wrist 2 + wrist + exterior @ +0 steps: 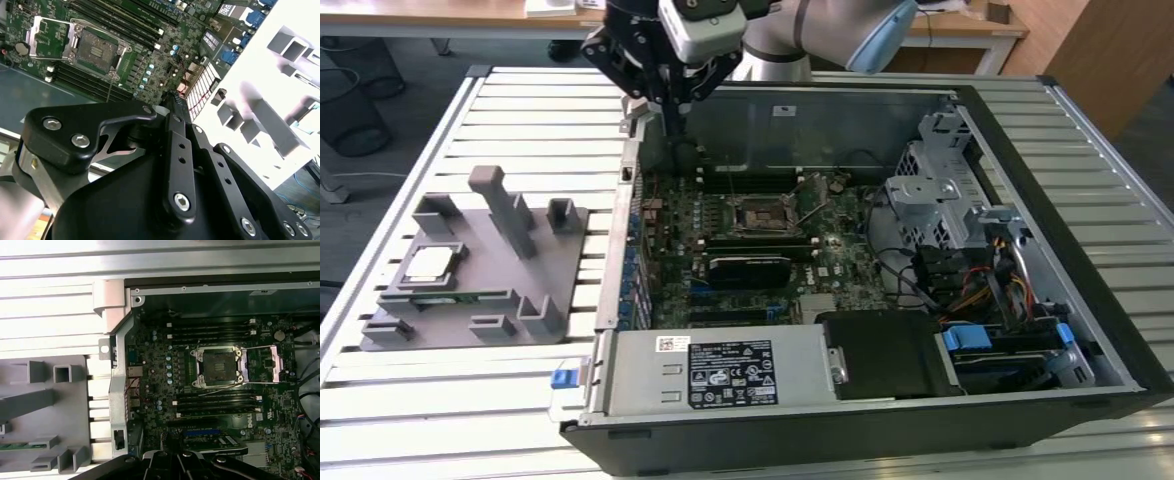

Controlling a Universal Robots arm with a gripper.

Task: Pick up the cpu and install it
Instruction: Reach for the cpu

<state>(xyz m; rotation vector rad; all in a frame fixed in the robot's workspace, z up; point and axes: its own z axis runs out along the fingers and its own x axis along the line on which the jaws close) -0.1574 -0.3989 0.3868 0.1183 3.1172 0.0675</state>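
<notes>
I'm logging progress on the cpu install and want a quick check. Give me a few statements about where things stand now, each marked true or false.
1. The cpu lies on the grey fixture beside the computer case. True.
2. The gripper holds the cpu. False: it carries nothing and hangs over the case's edge nearest the fixture.
3. The socket on the motherboard is empty, with its metal frame swung open. True.
4. A side panel covers the case. False: the case is open and the motherboard is in plain sight.
</notes>
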